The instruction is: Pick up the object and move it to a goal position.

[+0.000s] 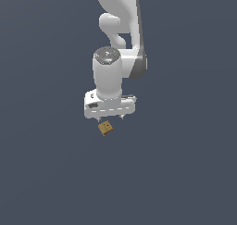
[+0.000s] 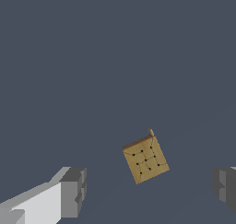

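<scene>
The object is a tiny tan-brown cube (image 1: 106, 128) with dark dots on top, lying on the dark grey surface. In the exterior view it sits just in front of and below the white gripper (image 1: 110, 118), whose two short fingertips point down above it. In the wrist view the cube (image 2: 145, 159) lies turned at an angle, between the two grey fingertips and a little ahead of them. The gripper (image 2: 150, 191) is open wide and empty; one fingertip (image 2: 73, 191) and the other (image 2: 225, 186) stand far apart. It does not touch the cube.
The white arm (image 1: 121, 29) rises behind the gripper toward the top of the exterior view. A plain dark grey surface (image 1: 185, 173) surrounds the cube on all sides. No other objects show.
</scene>
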`<state>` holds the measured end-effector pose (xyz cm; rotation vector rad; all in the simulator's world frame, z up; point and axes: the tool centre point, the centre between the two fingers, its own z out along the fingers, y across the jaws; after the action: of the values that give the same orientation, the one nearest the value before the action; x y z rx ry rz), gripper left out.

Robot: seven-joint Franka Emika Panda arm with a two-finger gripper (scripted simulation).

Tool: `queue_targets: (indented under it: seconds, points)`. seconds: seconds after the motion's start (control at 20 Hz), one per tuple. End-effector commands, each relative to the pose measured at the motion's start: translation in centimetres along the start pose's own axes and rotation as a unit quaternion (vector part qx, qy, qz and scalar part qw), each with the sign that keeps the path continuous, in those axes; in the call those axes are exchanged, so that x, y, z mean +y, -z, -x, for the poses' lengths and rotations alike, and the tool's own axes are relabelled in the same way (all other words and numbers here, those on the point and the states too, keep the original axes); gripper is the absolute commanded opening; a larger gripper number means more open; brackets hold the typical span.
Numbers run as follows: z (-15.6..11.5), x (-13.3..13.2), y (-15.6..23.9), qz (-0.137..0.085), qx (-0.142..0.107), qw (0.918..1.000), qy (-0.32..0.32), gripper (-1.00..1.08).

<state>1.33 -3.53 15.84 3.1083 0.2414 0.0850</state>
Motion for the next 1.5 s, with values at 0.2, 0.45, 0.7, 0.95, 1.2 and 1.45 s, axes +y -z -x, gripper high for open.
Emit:
queue_targets:
  seconds: [0.2, 0.45, 0.7, 0.95, 1.2, 1.45]
  points:
    - [1.1, 1.1, -3.4, -0.003, -0.01, 0.9976, 0.068, 1.0]
    - [2.2, 1.9, -6.0, -0.008, -0.016, 0.9922, 0.124, 1.0]
    - [3.0, 2.5, -8.0, -0.013, -0.02, 0.9861, 0.164, 1.0]
    - [3.6, 2.7, -9.1, -0.017, -0.022, 0.9815, 0.19, 1.0]
    - [3.8, 2.9, -9.6, -0.018, -0.023, 0.9793, 0.2, 1.0]
    - [3.8, 2.9, -9.9, -0.018, -0.023, 0.9797, 0.198, 1.0]
